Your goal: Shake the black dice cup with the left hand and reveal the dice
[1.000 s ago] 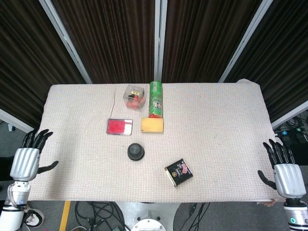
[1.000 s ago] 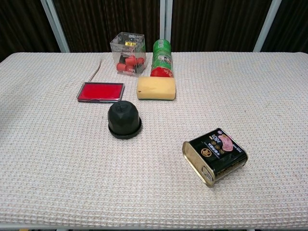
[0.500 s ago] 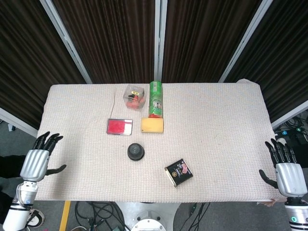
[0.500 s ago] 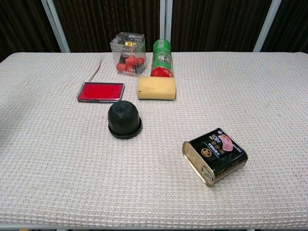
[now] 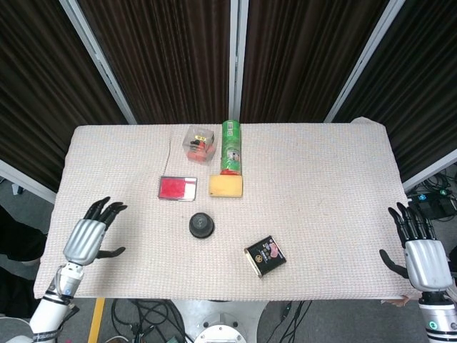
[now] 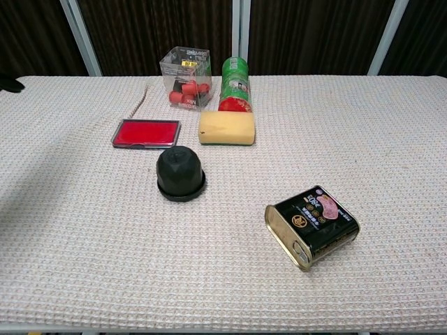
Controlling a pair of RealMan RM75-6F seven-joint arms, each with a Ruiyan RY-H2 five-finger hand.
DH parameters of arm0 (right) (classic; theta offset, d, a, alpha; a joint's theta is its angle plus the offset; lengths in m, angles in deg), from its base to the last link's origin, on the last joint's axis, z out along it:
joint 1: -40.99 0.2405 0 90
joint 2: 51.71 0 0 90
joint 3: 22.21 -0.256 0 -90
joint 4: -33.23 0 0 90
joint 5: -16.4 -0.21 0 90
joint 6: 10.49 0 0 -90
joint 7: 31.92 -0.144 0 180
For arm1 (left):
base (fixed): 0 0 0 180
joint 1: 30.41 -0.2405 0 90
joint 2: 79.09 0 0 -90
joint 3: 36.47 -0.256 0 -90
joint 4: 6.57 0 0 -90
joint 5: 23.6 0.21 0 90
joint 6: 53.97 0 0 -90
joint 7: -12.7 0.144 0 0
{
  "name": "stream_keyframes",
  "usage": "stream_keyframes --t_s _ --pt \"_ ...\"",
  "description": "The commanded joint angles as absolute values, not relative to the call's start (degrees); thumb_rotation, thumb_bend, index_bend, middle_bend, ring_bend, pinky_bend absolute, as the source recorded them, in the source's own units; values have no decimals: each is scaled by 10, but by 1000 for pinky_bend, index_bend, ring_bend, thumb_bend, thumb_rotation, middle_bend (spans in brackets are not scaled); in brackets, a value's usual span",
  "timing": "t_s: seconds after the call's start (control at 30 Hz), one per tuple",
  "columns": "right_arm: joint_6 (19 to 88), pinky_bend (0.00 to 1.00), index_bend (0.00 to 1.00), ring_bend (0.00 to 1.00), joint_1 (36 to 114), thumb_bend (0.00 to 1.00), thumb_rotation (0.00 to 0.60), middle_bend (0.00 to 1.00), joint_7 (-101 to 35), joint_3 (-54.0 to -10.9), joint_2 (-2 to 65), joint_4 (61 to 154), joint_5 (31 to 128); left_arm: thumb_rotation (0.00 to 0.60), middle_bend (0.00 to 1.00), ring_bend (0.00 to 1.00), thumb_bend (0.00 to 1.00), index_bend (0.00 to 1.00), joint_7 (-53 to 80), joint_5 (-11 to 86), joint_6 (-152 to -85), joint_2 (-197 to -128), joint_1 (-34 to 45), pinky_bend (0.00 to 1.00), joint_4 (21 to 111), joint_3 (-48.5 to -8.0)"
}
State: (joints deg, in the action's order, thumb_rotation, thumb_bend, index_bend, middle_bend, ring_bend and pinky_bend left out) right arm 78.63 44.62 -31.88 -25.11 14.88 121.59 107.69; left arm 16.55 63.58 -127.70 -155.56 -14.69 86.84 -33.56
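Note:
The black dice cup (image 5: 201,226) stands mouth down on its round base near the middle of the table (image 5: 321,186); in the chest view the dice cup (image 6: 180,174) sits left of centre. No dice show. My left hand (image 5: 90,234) hovers over the table's front left part, fingers spread and empty, well left of the cup. My right hand (image 5: 419,251) stays off the table's right front corner, fingers apart, holding nothing. In the chest view only a dark fingertip shows at the left edge.
A black luncheon-meat tin (image 5: 265,255) lies right of and nearer than the cup. Behind the cup are a red flat case (image 5: 177,188), a yellow sponge (image 5: 226,186), a green can on its side (image 5: 230,146) and a clear box of red pieces (image 5: 198,145).
My left hand has moved right and inward, from beyond the left table edge to over the cloth. The right hand has barely shifted. The cup and other objects have not moved.

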Motion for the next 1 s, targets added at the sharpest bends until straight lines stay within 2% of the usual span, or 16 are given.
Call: stream_keyframes --t_s 0.03,0.13,0.37,0.67,1.0 --pt "783 0 0 0 449 167 600 0 -328 -250 150 1212 1080 600 139 12 23 163 150 621 -1225 -1581 -115 93 869 -331" --pt "780 0 0 0 447 167 600 0 -333 -246 151 1203 1077 600 139 12 23 163 156 606 -1186 -1601 -88 92 864 -322" --pt "786 0 0 0 446 167 600 0 -357 -248 151 1187 1078 600 139 12 21 163 194 557 -1145 -1651 -47 75 855 -295" --pt "774 0 0 0 448 167 600 0 -371 -249 157 1169 1065 600 139 12 21 163 199 500 -1084 -1694 -2 89 818 -279" --pt "772 0 0 0 446 167 600 0 -380 -250 157 1158 1057 600 139 13 23 162 204 448 -1048 -1749 42 105 766 -257"
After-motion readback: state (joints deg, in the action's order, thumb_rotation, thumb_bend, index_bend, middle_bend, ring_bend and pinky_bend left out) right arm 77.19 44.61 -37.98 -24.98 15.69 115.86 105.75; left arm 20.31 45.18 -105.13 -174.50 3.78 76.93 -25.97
